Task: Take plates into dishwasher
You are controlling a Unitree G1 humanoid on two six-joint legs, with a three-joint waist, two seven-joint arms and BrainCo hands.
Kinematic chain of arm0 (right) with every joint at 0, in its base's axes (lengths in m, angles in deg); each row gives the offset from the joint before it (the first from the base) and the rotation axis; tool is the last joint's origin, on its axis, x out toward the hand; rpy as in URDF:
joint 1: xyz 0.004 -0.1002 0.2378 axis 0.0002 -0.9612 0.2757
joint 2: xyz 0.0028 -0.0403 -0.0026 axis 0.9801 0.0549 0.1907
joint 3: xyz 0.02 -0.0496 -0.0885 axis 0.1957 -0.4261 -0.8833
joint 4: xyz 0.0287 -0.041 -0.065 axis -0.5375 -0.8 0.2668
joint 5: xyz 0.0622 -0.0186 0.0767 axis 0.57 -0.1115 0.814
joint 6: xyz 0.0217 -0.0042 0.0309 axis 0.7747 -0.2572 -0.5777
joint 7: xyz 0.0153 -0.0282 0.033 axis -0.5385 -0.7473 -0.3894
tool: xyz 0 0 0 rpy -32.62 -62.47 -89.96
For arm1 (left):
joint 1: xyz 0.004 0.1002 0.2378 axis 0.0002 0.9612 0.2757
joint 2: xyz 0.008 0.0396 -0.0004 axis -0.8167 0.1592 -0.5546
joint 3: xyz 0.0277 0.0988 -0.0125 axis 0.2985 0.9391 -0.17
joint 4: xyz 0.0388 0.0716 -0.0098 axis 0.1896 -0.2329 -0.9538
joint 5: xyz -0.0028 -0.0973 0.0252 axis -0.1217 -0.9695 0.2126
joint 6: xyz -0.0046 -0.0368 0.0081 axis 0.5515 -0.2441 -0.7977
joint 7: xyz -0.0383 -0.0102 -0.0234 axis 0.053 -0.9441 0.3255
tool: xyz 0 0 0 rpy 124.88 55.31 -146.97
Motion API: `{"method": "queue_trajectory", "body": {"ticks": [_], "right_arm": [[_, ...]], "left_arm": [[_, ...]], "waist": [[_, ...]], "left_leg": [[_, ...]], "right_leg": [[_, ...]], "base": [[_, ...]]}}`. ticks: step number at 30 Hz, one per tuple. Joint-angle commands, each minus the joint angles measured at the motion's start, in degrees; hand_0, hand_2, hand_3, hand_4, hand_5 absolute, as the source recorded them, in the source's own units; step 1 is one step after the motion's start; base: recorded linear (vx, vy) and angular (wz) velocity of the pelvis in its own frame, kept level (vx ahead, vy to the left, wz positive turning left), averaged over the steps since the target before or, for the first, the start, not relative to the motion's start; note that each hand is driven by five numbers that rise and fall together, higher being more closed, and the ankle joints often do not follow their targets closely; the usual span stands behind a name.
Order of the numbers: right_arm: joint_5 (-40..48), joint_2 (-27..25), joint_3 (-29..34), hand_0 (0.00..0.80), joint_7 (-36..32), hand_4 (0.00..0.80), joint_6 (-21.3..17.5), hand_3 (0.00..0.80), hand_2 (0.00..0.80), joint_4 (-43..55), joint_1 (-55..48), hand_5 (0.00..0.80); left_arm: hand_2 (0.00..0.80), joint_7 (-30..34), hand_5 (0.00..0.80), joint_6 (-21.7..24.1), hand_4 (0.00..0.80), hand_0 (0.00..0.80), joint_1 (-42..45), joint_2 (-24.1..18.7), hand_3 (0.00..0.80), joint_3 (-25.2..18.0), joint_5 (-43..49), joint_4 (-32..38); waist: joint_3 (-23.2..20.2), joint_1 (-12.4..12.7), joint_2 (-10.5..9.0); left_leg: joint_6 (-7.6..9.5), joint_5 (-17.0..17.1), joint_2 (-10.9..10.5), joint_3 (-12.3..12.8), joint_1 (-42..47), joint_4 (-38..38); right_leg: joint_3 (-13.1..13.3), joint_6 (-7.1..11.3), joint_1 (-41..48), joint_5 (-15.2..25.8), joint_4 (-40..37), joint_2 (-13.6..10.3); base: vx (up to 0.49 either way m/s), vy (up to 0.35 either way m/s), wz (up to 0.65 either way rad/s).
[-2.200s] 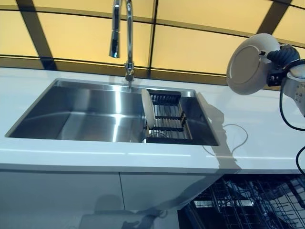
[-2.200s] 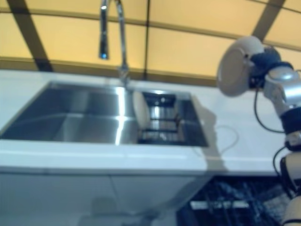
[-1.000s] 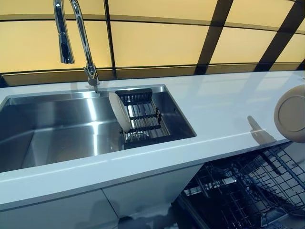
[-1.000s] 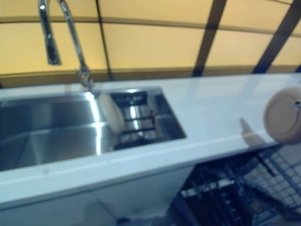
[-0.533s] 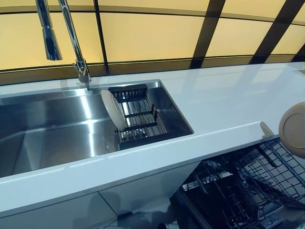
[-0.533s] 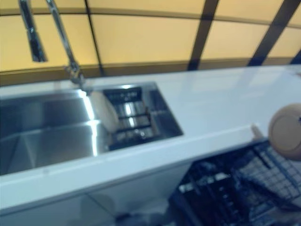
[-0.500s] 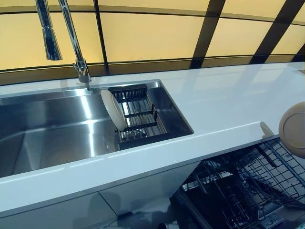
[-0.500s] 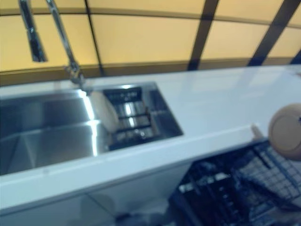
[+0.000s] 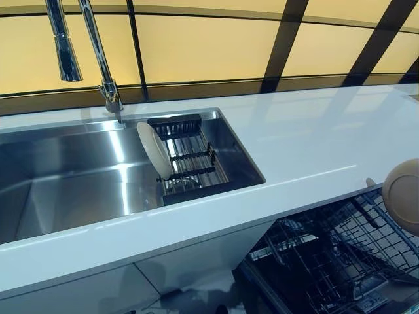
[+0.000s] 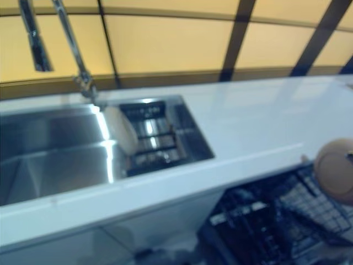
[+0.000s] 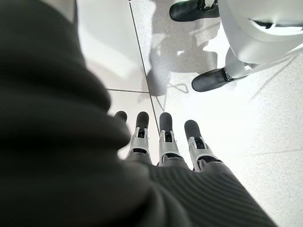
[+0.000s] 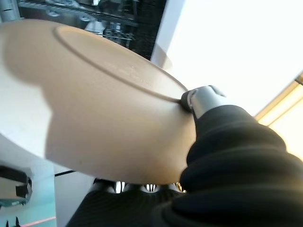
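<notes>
Right wrist view shows the right hand (image 12: 208,101) with its fingers clamping a plate (image 9: 403,194), tilted edgewise to slot into the dishwasher rack (image 9: 327,261); left hand (image 11: 165,142) hangs slack.

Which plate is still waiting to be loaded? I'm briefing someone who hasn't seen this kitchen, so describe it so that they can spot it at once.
Find the steel sink set in the white counter. At its right end sits a dark wire rack, and the waiting plate stands on edge at that rack's left side. The other plate is off the counter, gripped in the right hand above the open dishwasher basket.
</notes>
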Motion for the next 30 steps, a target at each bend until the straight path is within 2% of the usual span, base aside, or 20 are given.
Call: {"method": "queue_trajectory", "body": {"ticks": [1, 7, 13, 23, 30], "right_arm": [[-6.9, 1.2, 3.5, 0.8, -1.5, 0.8, -2.9, 0.8, 0.8, 1.0, -0.3, 0.8], [-9.5, 3.0, 2.7, 0.8, -4.4, 0.8, -3.5, 0.8, 0.8, 2.5, -2.0, 0.8], [-10.2, 5.8, 1.8, 0.8, -3.6, 0.8, -3.7, 0.8, 0.8, 3.7, -2.9, 0.8], [-10.9, 14.8, 0.8, 0.8, 0.4, 0.8, -3.5, 0.8, 0.8, 7.3, -6.2, 0.8], [-14.8, 21.0, -1.9, 0.8, 3.5, 0.8, -2.9, 0.8, 0.8, 7.8, -6.7, 0.8]], "left_arm": [[0.0, 0.0, 0.0, 0.6, 0.0, 0.0, -1.4, -1.5, 0.0, -1.7, 2.3, -1.4], [0.0, 0.1, 0.0, 0.5, 0.0, 0.0, -1.8, -1.6, 0.0, -2.1, 2.7, -1.4], [0.0, 0.2, 0.0, 0.5, 0.0, 0.0, -2.0, -1.5, 0.0, -2.3, 2.8, -1.3], [0.0, 0.1, 0.0, 0.1, 0.0, 0.0, -2.6, -0.6, 0.0, -2.5, 3.5, -1.0], [0.0, -0.1, 0.0, 0.1, 0.0, 0.0, -3.3, 0.1, 0.0, -2.4, 3.5, -1.1]], "waist": [[-0.4, 0.5, -1.49], [-0.3, 0.4, -1.23], [0.0, 0.4, -0.98], [0.5, 0.2, -0.52], [0.7, 0.3, 0.06]], "left_leg": [[1.81, -3.0, 0.7, -1.5, 0.6, -0.1], [1.89, -3.0, 0.7, -1.5, 0.6, -0.1], [1.88, -2.9, 0.6, -1.6, 0.5, -0.1], [2.03, -3.2, 0.7, -1.2, 0.9, -0.1], [2.12, -3.3, 0.6, -1.1, 0.8, -0.1]], "right_leg": [[-2.6, 4.58, 5.4, -4.9, 0.2, -1.1], [-2.5, 4.59, 5.3, -4.9, 0.2, -1.1], [-2.5, 4.55, 5.3, -4.9, 0.2, -1.2], [-2.5, 4.55, 5.5, -5.1, 0.2, -1.3], [-2.5, 4.45, 5.3, -5.1, 0.2, -1.4]], "base": [[0.0, 0.0, 0.0], [0.0, 0.0, 0.0], [0.0, 0.0, 0.0], [0.0, 0.0, 0.0], [0.0, 0.0, 0.0]]}}
